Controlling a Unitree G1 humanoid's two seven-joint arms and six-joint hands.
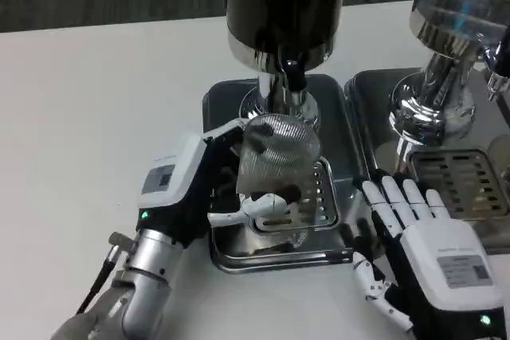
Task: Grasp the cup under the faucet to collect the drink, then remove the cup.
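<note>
Beside the cup, second dispenser.

Clear ribbed cup upright beneath the black faucet.

The cup is clear with fine ribs. The faucet and the tray are shiny metal. The table is white, smooth and matt. The left hand looks like smooth plastic.
</note>
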